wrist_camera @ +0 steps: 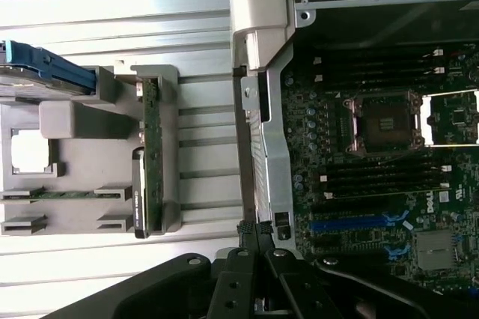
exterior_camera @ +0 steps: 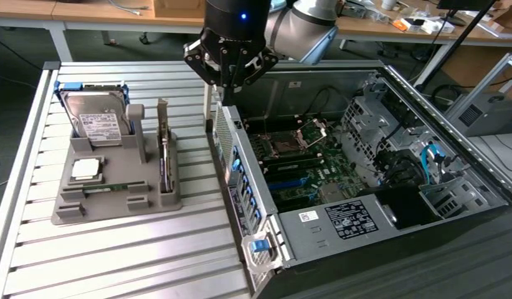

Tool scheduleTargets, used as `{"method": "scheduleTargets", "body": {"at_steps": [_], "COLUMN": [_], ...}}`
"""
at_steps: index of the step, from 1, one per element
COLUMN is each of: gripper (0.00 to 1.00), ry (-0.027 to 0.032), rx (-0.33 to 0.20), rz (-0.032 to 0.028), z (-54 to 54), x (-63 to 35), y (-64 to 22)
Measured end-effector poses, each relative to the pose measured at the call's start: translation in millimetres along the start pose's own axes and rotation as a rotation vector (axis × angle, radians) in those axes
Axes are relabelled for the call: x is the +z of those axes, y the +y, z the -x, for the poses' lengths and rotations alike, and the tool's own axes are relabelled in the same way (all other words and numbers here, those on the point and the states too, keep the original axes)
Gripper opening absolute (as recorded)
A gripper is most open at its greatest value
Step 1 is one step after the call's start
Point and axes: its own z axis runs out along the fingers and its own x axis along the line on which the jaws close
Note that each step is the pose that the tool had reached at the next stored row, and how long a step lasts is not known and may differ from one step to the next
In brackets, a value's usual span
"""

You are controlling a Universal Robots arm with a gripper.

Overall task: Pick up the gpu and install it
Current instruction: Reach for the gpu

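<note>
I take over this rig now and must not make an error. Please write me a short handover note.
The gripper is shut and empty, above the computer case, at its wall facing the grey holder.
The gpu stands on edge in that holder, untouched.
Done: nothing that shows.
Left: the gpu is not yet picked up and not yet installed in the case.

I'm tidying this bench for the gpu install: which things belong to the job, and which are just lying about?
Job: gpu, on edge in the grey holder; open computer case; gripper.
Lying about: hard drive; memory stick; square silver chip.
</note>
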Motion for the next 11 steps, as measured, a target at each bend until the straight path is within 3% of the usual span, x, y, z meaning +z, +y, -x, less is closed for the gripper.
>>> {"method": "scheduleTargets", "body": {"at_steps": [11], "gripper": [0.11], "ry": [0.0], "rx": [0.0], "rz": [0.0], "z": [-6.3], "x": [-0.2], "y": [-0.5]}}
